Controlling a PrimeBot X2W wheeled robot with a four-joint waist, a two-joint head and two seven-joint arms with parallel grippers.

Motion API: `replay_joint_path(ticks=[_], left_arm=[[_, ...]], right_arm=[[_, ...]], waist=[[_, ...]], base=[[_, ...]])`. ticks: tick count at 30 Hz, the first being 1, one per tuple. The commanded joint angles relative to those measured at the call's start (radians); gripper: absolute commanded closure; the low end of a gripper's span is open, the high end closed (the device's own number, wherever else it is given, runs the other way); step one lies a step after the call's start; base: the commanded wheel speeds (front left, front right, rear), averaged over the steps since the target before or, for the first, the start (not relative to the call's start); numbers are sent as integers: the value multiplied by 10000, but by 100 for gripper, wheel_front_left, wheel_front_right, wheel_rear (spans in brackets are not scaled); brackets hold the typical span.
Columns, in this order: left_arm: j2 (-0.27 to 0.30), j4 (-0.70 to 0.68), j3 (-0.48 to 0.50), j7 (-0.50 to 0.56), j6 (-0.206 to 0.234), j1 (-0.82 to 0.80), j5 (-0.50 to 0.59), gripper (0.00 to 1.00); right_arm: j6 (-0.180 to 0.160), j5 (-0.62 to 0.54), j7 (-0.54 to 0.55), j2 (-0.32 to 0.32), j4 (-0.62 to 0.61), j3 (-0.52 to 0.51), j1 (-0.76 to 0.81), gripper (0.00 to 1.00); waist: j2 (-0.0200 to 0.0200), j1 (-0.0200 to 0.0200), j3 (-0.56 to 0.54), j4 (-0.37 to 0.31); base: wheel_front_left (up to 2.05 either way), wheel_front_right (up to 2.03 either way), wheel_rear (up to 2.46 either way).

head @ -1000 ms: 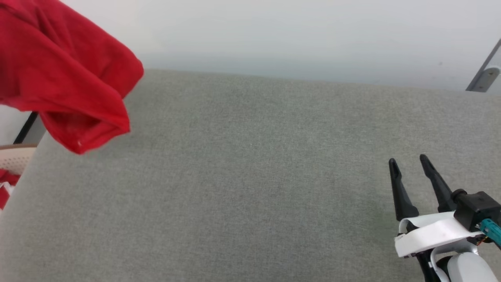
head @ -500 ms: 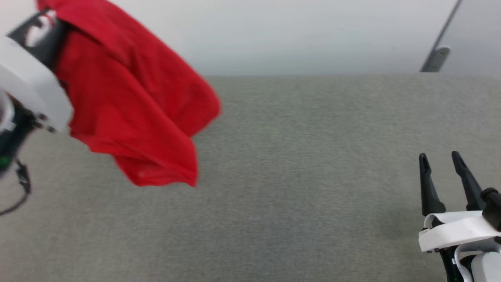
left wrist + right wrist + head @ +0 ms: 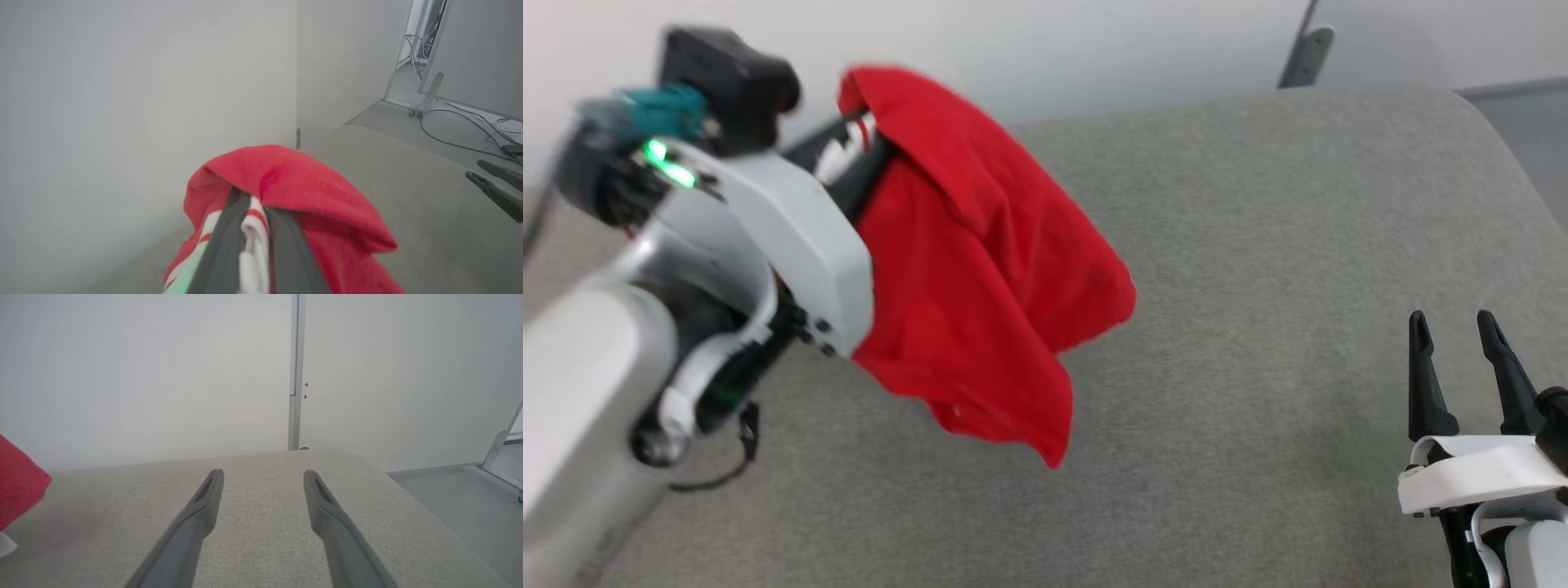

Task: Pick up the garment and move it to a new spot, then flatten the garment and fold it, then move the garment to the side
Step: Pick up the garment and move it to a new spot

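While the left fingers (image 3: 222, 245) stay clamped on the garment (image 3: 980, 269), now swung nearer, the right fingers (image 3: 1423, 376) gape empty.

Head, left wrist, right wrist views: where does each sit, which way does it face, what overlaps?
Head: on the head, looking forward and down at the grey fabric-covered surface; left gripper and right gripper show.
Left wrist: on the left arm, looking along its shut fingers into the red jersey garment with striped white trim.
Right wrist: on the right arm, looking along its open fingers across the surface to the wall.
Shared: all three show garment and surface.
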Motion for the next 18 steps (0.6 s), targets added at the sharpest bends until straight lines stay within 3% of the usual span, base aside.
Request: replay_joint_path(ticks=[1,11,18], left_arm=[[-30,70,-48,13,19,192,39,100],[-303,1141,-1043,573,396,2142,-725,100],[-604,2567,-1488,669,-31,2736,-1105,100]], right_arm=[[-14,23,-49,33,-5,12,-55,0],[-14,31,-52,365,-79,102,264,0],[-14,70,-53,432,50,310,109,0]], waist=[[0,0,324,-377],[0,0,470,-600],[0,0,467,-521]], base=[[0,0,0],[0,0,0],[0,0,0]])
